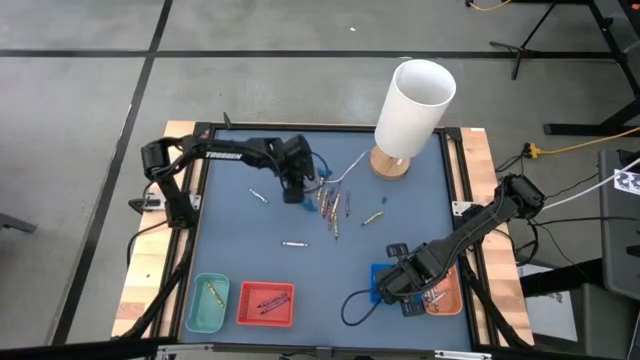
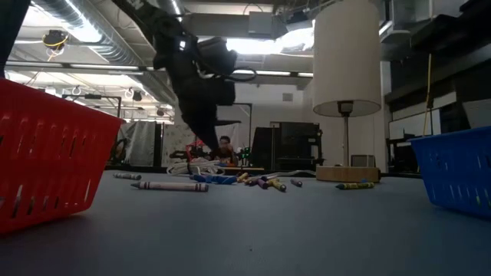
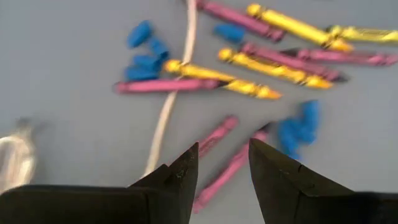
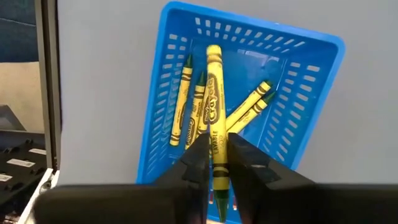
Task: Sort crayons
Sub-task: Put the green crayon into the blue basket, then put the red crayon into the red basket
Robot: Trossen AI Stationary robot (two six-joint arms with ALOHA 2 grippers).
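Note:
A loose pile of purple and yellow crayons [image 1: 331,207] [image 3: 261,65] lies mid-table, with blue bits [image 3: 146,53] and a thin white cable [image 3: 168,106] among them. My left gripper [image 1: 293,190] [image 3: 222,165] hovers open just above the pile's purple crayons [image 3: 227,169] and touches none. Over the blue basket [image 1: 378,272] [image 4: 311,40] at the near right, my right gripper [image 1: 392,285] [image 4: 217,155] points down, shut on a yellow-green crayon [image 4: 214,93]. Several more yellow-green crayons [image 4: 186,106] lie in that basket. My right gripper pinches the yellow-green crayon between its two fingers [image 4: 198,158], near the crayon's pointed end [image 4: 216,146]. The fingers come from above. The crayon's long part [image 4: 214,68] reaches down over the blue basket's inside, clear of the crayons on its floor.
A white-shaded lamp [image 1: 412,105] stands on a wooden foot at the far right. A teal basket [image 1: 208,303], a red basket [image 1: 266,303] and an orange basket [image 1: 447,297] line the near edge. Single crayons [image 1: 292,243] [image 1: 258,196] [image 1: 373,217] lie apart from the pile.

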